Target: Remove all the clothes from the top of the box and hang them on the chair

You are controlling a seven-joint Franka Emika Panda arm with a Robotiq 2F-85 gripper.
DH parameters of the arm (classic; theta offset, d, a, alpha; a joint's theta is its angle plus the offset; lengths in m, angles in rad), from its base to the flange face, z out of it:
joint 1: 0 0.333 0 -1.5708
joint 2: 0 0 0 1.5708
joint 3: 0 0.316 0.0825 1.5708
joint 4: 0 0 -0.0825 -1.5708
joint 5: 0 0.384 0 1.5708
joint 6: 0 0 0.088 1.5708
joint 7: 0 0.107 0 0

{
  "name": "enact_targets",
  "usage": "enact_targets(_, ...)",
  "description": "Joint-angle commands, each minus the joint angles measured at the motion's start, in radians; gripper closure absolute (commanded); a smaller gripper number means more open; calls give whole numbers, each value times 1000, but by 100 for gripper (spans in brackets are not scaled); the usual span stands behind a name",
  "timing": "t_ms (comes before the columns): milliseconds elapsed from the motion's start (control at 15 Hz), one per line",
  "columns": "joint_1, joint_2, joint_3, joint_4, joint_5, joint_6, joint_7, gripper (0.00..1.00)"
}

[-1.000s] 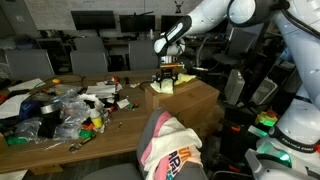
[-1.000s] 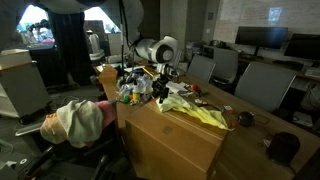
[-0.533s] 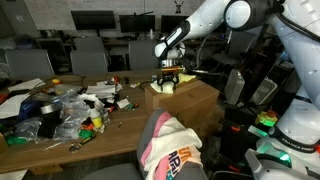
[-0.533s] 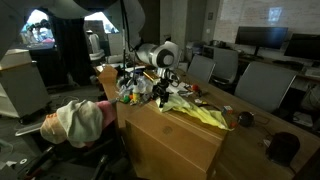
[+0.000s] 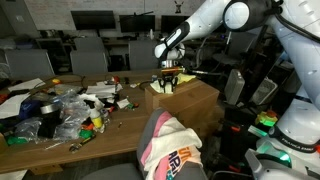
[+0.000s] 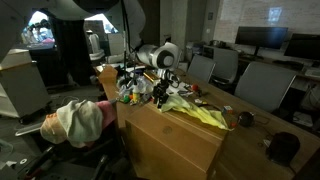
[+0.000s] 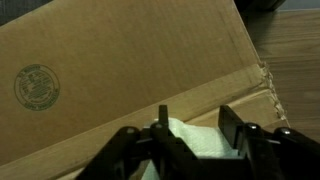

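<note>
A pale yellow cloth (image 6: 203, 111) lies spread on top of the cardboard box (image 6: 170, 145); it also shows in an exterior view (image 5: 160, 87) on the box (image 5: 195, 103). My gripper (image 5: 168, 80) (image 6: 160, 94) is down at the cloth's edge. In the wrist view my fingers (image 7: 197, 132) stand apart with the pale cloth (image 7: 200, 146) between them, over the box top (image 7: 120, 70). The gripper looks open around the cloth. A chair (image 5: 170, 148) (image 6: 76, 121) has clothes draped over it.
A wooden table (image 5: 60, 140) beside the box is piled with plastic bags and small clutter (image 5: 70, 108). A dark object (image 6: 246, 119) sits on the table beside the box. Office chairs (image 6: 262, 85) and monitors (image 5: 92, 19) stand behind.
The gripper has sunk slightly onto the cloth's edge. Nothing else has moved.
</note>
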Motion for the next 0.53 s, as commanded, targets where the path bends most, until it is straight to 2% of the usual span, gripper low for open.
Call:
enact_targets(0, 2, -3, -7, 14, 4, -7, 11, 73)
enact_targets(200, 6, -17, -9, -1, 2, -3, 13, 95)
enact_targets(333, 7, -21, -9, -3, 2, -1, 13, 100)
enact_targets(467, 6, -26, -8, -9, 4, 3, 13, 100)
